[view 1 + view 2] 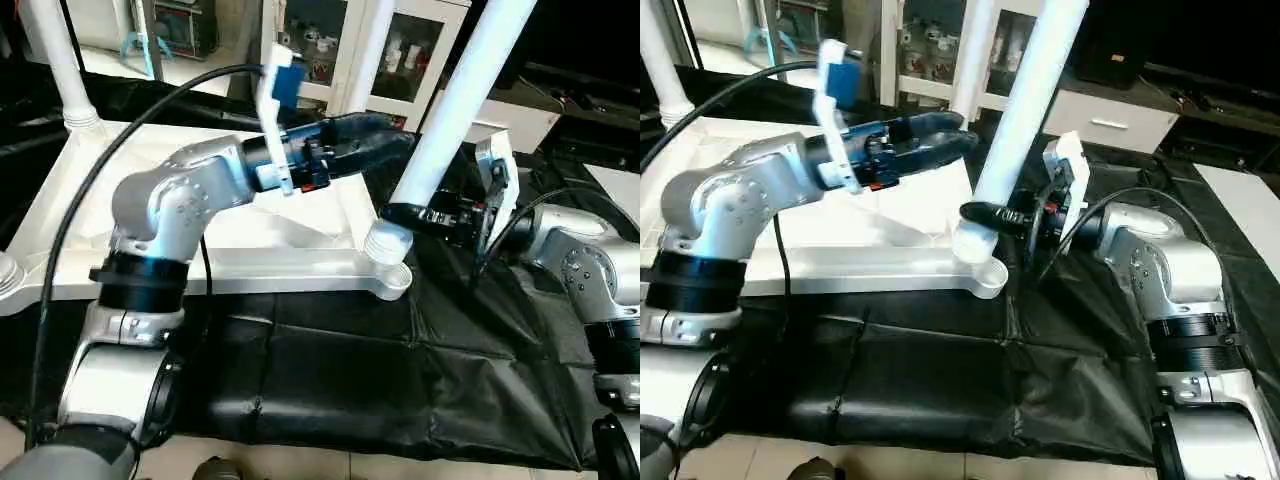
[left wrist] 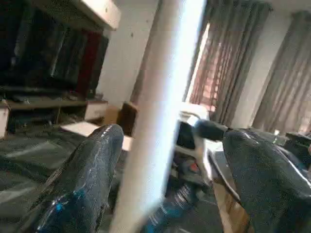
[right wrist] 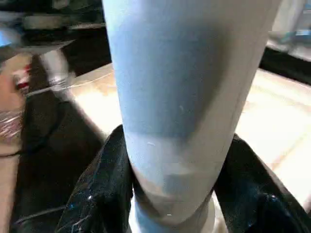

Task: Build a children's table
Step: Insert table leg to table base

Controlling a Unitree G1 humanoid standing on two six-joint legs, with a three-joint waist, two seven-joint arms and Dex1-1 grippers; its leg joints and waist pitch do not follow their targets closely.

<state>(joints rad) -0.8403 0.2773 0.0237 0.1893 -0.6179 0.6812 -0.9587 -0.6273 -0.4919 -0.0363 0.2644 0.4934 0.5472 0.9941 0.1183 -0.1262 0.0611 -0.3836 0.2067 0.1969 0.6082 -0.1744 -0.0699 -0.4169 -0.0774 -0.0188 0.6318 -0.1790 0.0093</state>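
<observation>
we lose the tops of the white legs point(image 1: 455, 105) past the upper edge, our left forearm point(image 1: 190, 195) hides part of the tabletop point(image 1: 250, 262), and the leg is a blurred streak in the left wrist view.

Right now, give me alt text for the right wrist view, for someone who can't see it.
Two black fingers of the right gripper clamp the base of a thick white table leg, which is held above the white tabletop lying on black cloth.

left end effector point(image 1: 385, 128): fingers spread, arm reaching across | right end effector point(image 3: 170, 194): fingers clamped, forearm angled inward
</observation>
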